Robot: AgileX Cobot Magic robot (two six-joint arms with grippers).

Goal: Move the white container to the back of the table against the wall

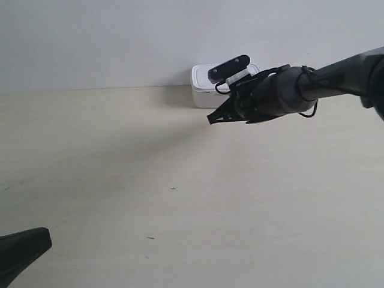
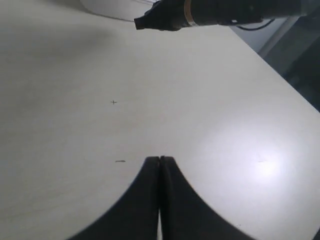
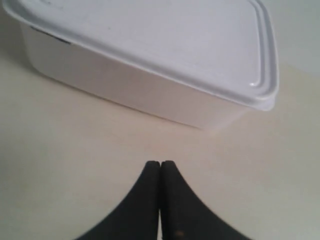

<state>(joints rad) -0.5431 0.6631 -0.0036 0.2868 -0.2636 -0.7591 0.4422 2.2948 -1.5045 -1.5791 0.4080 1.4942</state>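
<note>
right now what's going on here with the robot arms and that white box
The small, lidded white plastic food box sits at the back of the pale beige tabletop, right by the plain grey-white wall. The right gripper is shut with nothing in it and points at the box from just in front, apart from it. The left gripper is shut too, over bare table on the near side.

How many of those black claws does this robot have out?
2. The right gripper is close to the white container by the wall; the left gripper is at the exterior view's lower left.
</note>
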